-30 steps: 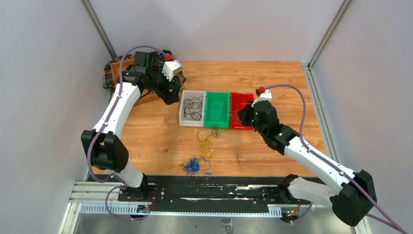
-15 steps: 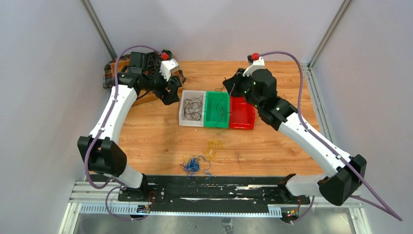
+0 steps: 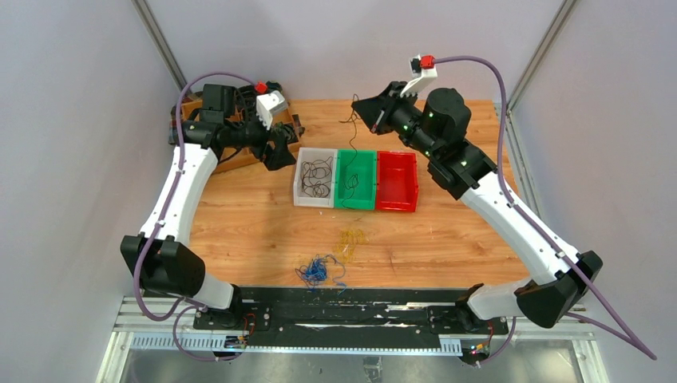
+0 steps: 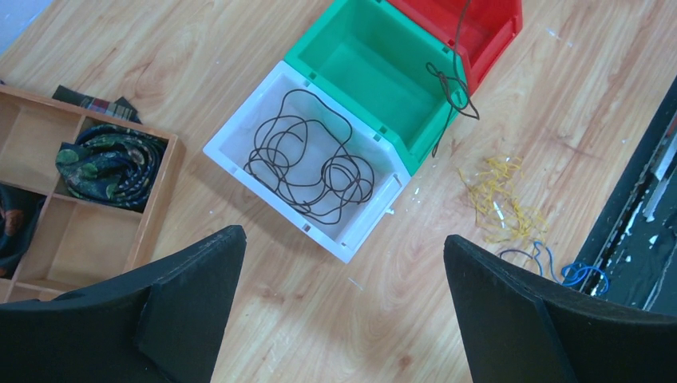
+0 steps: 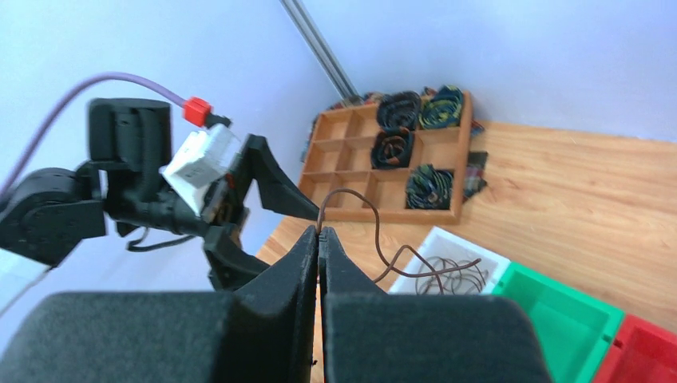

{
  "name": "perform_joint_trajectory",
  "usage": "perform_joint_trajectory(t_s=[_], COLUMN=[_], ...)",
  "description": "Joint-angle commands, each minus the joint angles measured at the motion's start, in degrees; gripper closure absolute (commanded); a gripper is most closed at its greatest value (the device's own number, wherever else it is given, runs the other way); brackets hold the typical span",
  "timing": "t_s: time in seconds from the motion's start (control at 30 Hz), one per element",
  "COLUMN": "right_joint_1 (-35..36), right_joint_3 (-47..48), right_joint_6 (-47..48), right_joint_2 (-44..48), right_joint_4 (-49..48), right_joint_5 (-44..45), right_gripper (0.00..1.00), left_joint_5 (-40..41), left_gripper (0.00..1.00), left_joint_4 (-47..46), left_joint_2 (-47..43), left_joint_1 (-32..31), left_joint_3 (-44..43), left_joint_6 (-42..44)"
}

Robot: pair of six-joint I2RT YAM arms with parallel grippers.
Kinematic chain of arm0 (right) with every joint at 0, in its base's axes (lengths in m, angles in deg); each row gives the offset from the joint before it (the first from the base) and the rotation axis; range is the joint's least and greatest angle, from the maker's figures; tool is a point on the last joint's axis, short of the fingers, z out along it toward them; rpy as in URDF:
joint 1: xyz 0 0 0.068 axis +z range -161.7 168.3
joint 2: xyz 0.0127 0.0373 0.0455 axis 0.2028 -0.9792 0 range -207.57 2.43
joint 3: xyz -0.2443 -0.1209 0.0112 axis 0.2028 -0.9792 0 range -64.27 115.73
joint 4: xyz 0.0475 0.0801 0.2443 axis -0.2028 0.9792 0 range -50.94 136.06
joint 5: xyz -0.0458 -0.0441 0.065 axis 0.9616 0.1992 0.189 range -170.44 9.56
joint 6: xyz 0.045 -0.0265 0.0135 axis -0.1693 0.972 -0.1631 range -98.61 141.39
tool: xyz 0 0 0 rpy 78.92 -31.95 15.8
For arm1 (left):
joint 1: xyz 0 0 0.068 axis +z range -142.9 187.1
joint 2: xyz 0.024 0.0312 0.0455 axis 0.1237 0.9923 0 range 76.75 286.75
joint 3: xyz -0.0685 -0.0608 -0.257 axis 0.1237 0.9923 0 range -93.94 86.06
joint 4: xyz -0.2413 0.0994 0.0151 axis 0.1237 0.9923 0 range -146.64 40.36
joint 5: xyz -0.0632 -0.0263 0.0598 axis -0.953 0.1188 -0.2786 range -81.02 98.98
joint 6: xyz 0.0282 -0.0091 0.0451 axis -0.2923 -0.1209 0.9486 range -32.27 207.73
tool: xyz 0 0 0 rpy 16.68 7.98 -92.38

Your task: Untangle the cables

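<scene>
The right gripper [image 5: 319, 233] pinches dark cable [image 5: 343, 191]; seen from its wrist and from above.

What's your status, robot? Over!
Right tool shut on black cable, dangling over green bin. Left tool open, empty. Yellow cables, blue cables loose on table.

A black cable [image 4: 307, 163] lies coiled in the white bin [image 4: 242, 108], beside the green bin [image 4: 359, 68].

The bench [image 3: 447, 231] is built of plank-grained wood with a smooth, lightly glossy varnish. The white rectangular bin [image 4: 363, 231], green rectangular bin [image 4: 355, 60] and red rectangular bin [image 4: 499, 28] are moulded in smooth, semi-gloss plastic. The divided wooden tray [image 4: 88, 231] is left matt. The thin dark brown cable [image 5: 375, 227] is smoothly sheathed. The black fingers [image 4: 192, 311] are finished matt.
</scene>
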Motion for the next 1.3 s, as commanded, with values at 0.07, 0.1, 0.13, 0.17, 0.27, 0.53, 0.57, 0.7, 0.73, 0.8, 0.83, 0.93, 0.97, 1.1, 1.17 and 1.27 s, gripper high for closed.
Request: perform_joint_trajectory(t_s=[0.07,0.1,0.13,0.17,0.27,0.53,0.57,0.7,0.73,0.8,0.83,0.93,0.97,1.1,1.17,1.27], right_joint_1=[0.8,0.77,0.81,0.88,0.8,0.8,0.76,0.79,0.8,0.72,0.67,-0.71,-1.08,-1.23,-1.3,-1.31], right_joint_3=[4.54,5.1,5.77,6.53,8.5,19.51,20.8,23.59,23.32,24.37,24.74,24.9,25.05,32.35,35.56,37.42], right_joint_6=[-0.14,-0.14,-0.1,-0.25,-0.92,-0.95,-1.08,-1.48,-2.04,-1.58,-1.09,-1.67,-2.02,-2.6,-4.71,-8.72], right_joint_2=[-0.46,-0.89,-1.46,-1.97,-2.87,-4.35,-4.65,-4.19,-3.86,-3.74,-3.61,-2.58,-2.44,-5.21,-7.15,-9.61], right_joint_4=[-6.28,-6.29,-6.5,-6.75,-9.45,-12.36,-12.19,-12.76,-13.62,-12.92,-12.23,-12.92,-13.83,-11.78,-11.67,-11.05], right_joint_5=[-4.11,-4.36,-4.82,-5.24,-6.72,-9.32,-9.52,-9.55,-9.44,-9.68,-9.27,-8.2,-7.93,-8.35,-9.43,-12.18], right_gripper=[0.99,0.99,0.99,0.99,0.99,0.99,0.99,0.99,0.99,0.99,0.99,0.99,0.99,1.0,1.0,0.99], left_joint_5=[-1.93,-1.22,-0.58,-0.15,-0.24,-5.27,-5.66,-10.01,-12.11,-17.3,-20.19,-21.78,-21.81,-20.83,-19.18,-13.95], left_gripper=[0.01,0.01,0.01,0.01,0.01,0.0,0.0,0.09,0.12,0.14,0.14,0.14,0.14,0.1,0.09,0.06], left_joint_4=[-5.6,-7.02,-8.28,-9.11,-9.91,-11.14,-11.53,-12.18,-12.82,-16.07,-19.03,-30.71,-32.29,-33.4,-33.58,-33.19], left_joint_2=[-1.85,-1.89,-1.88,-1.81,-1.63,-4.62,-5.01,-6.35,-6.74,-8.05,-8.98,-12.42,-13.55,-15.57,-15.52,-14.52], left_joint_1=[1.87,2.28,2.89,3.29,4.12,4.66,4.7,4.72,4.72,4.64,4.57,3.89,3.48,-0.21,-3.35,-9.19], left_joint_3=[-0.98,-0.8,-0.71,-0.57,-0.22,4.24,4.75,7.07,8.2,11.62,13.61,19.57,20.75,22.19,21.77,18.94], left_joint_6=[-6.82,-8.49,-10.18,-11.65,-13.53,-13.44,-13.71,-14.46,-15.2,-18.26,-20.42,-27.64,-28.18,-28.1,-27.44,-25.56])
